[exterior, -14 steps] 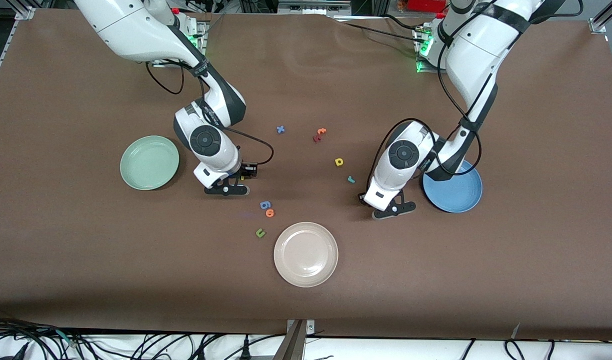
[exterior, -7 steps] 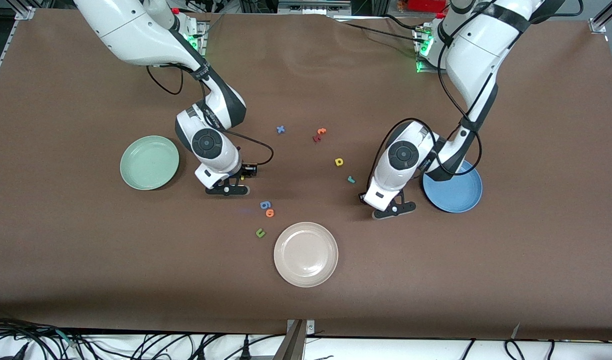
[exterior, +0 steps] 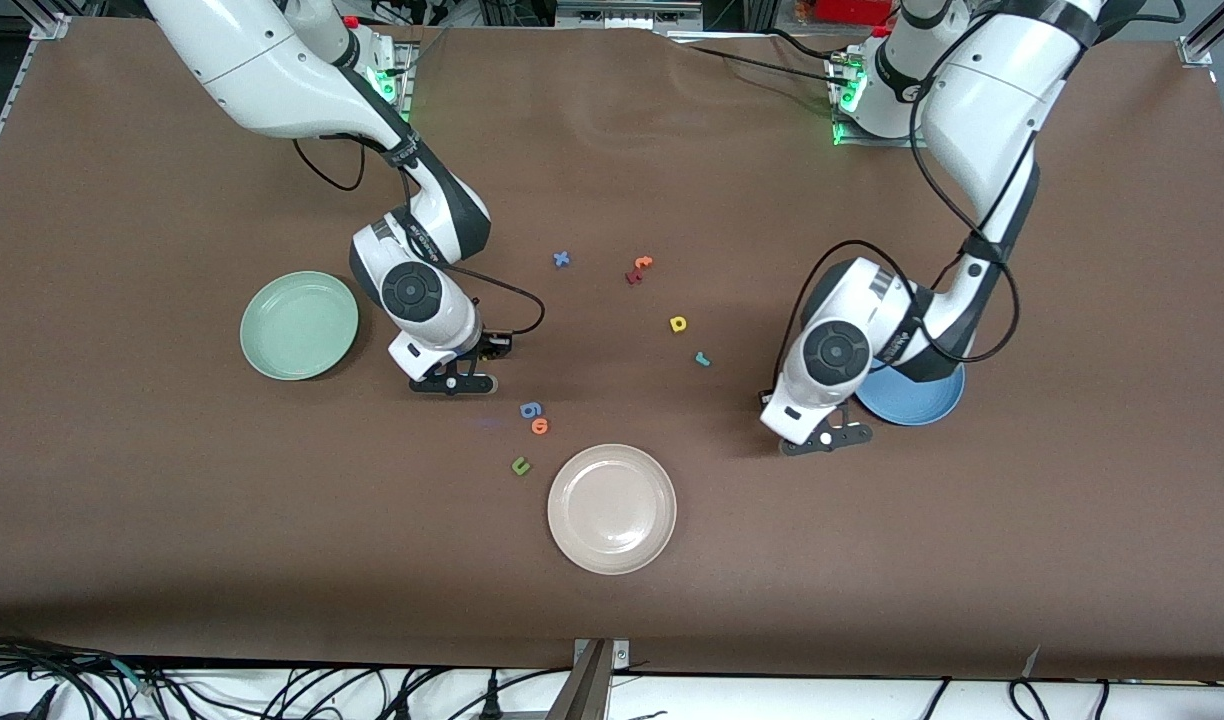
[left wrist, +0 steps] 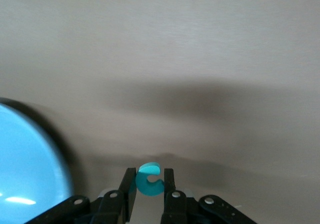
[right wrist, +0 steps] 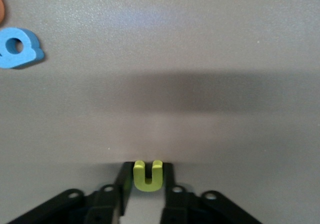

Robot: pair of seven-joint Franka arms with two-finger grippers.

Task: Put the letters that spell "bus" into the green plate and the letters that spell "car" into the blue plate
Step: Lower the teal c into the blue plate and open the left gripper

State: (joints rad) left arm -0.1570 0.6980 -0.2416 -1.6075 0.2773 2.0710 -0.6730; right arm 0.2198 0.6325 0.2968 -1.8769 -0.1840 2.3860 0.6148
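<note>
Blue plate (exterior: 922, 405) was partly hidden under the left arm in the front view; in the left wrist view its rim (left wrist: 30, 174) was blurred and cut off at the frame edge. Both held letters were hidden from the front camera by the gripper bodies. Blue "g" (right wrist: 17, 47) was clipped by the right wrist frame edge, with an orange sliver beside it too cut off to identify. Red and orange letters (exterior: 638, 269) touched, too small to read.
</note>
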